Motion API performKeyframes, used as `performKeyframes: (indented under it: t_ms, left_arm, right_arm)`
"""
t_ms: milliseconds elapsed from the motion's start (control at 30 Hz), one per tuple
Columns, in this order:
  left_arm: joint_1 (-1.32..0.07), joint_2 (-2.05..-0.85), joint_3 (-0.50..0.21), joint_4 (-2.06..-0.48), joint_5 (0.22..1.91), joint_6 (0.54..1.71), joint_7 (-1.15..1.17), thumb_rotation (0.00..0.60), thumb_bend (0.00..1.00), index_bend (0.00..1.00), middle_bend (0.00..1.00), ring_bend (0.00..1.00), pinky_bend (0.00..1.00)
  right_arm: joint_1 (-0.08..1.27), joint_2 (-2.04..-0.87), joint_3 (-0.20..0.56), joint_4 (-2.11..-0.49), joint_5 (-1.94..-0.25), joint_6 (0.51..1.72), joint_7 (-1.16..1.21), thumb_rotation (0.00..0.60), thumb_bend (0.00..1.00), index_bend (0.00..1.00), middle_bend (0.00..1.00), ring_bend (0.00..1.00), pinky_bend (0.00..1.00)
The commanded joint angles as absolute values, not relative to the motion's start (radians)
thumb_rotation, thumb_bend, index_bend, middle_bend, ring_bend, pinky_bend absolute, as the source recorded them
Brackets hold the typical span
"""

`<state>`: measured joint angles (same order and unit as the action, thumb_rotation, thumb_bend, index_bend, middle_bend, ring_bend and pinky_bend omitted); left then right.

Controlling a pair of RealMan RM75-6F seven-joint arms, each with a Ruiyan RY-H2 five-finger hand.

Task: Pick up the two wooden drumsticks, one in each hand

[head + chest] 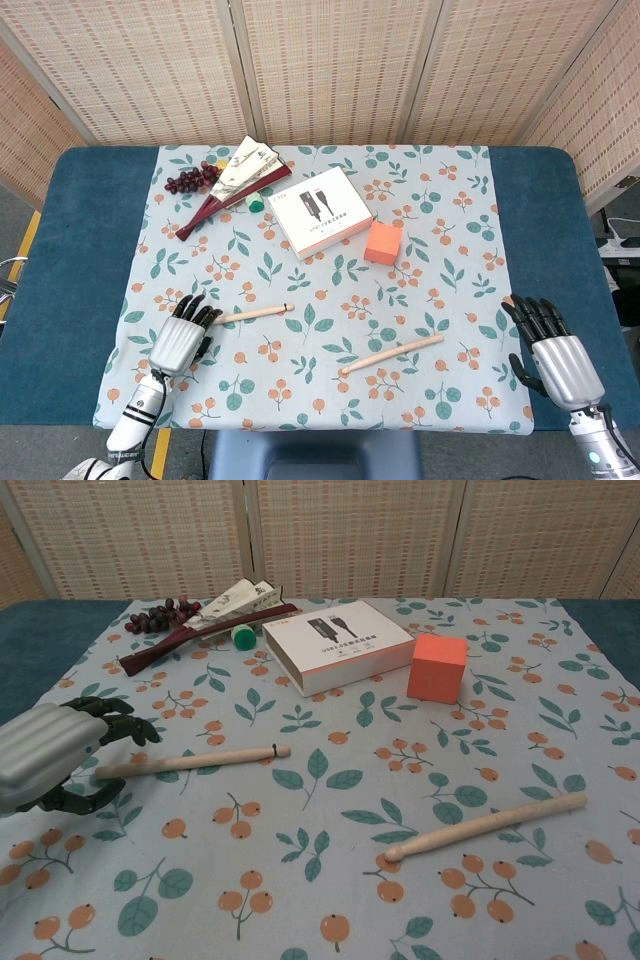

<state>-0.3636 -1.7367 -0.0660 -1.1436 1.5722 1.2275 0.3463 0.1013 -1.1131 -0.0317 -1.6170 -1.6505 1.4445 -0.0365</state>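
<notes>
Two wooden drumsticks lie on the leaf-print cloth. The left drumstick (254, 313) (195, 761) runs roughly left to right. The right drumstick (391, 354) (486, 826) lies slanted nearer the front. My left hand (181, 339) (55, 753) is down at the thick left end of the left drumstick with its fingers spread, holding nothing. At the table's front right edge my right hand (553, 349) is open, well right of the right drumstick; the chest view does not show it.
At the back stand a white box (321, 211) (336, 645), an orange cube (384, 242) (437, 667), grapes (191, 179), a dark red folded fan (215, 204) and a small green cap (256, 204). The cloth (450, 250) covers the blue table (85, 240).
</notes>
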Motion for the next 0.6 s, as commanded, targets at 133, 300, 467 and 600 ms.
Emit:
performKeyframes:
  t_ms: [133,300,467,600]
  left_arm:
    - [-0.388,-1.812,-0.082,-1.034,1.53,1.209,0.438,0.6,0.45,0.3,0.32,0.14,0.15]
    - [-0.393,-1.831,-0.071,-0.993,1.53,1.218,0.437,0.6,0.44,0.36,0.38,0.18,0.15]
    - [-0.398,-1.843,-0.068,-0.971,1.522,1.219,0.428,0.6,0.44,0.39,0.42,0.21,0.15]
    - [-0.403,-1.849,-0.066,-0.959,1.52,1.223,0.429,0.6,0.45,0.41,0.43,0.22,0.15]
  right_arm:
    - [0.105,-1.101,-0.037,-1.623,-1.652,1.437,-0.019,0.6,0.4,0.0,0.0,0.0,0.0]
    - [0.106,-1.095,-0.039,-1.627,-1.648,1.43,-0.013,0.6,0.4,0.0,0.0,0.0,0.0]
    - [0.107,-1.093,-0.039,-1.629,-1.646,1.428,-0.011,0.6,0.4,0.0,0.0,0.0,0.0]
    - [0.108,-1.093,-0.041,-1.632,-1.642,1.42,-0.015,0.6,0.4,0.0,0.0,0.0,0.0]
